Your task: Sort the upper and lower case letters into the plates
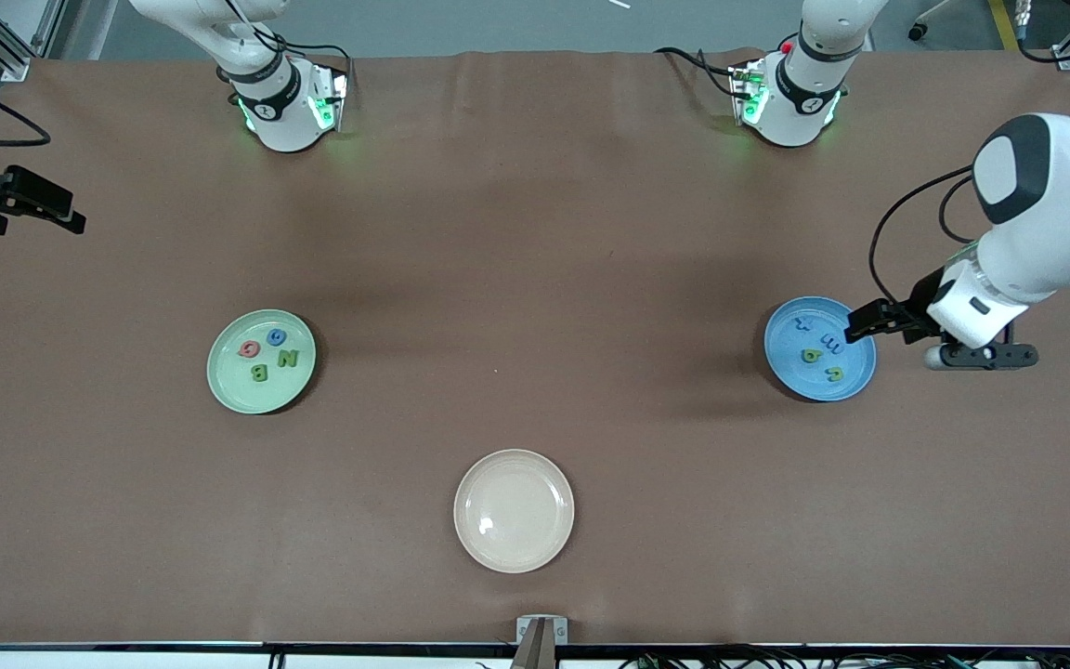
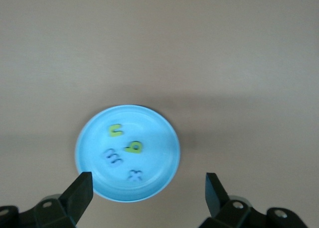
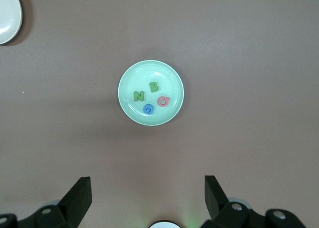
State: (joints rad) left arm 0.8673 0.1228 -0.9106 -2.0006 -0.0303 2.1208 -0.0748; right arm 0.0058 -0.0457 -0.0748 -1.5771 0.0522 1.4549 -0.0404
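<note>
Four capitals sit in the pale green plate (image 1: 261,361) toward the right arm's end of the tabletop (image 1: 535,232): green N (image 1: 287,358), green B (image 1: 259,373), red G (image 1: 248,349), blue Q (image 1: 276,337). Four small letters lie in the blue plate (image 1: 819,349) at the left arm's end: two blue, x (image 2: 134,175) and m (image 2: 112,157), two yellow-green, b (image 2: 134,147) and n (image 2: 115,131); a cream plate (image 1: 514,510) sits nearest the front camera, holding nothing. Left gripper (image 1: 869,322) hangs at the blue plate's edge, jaws wide, holding nothing; right gripper (image 1: 29,200) is over the tabletop's end, also wide and empty.
</note>
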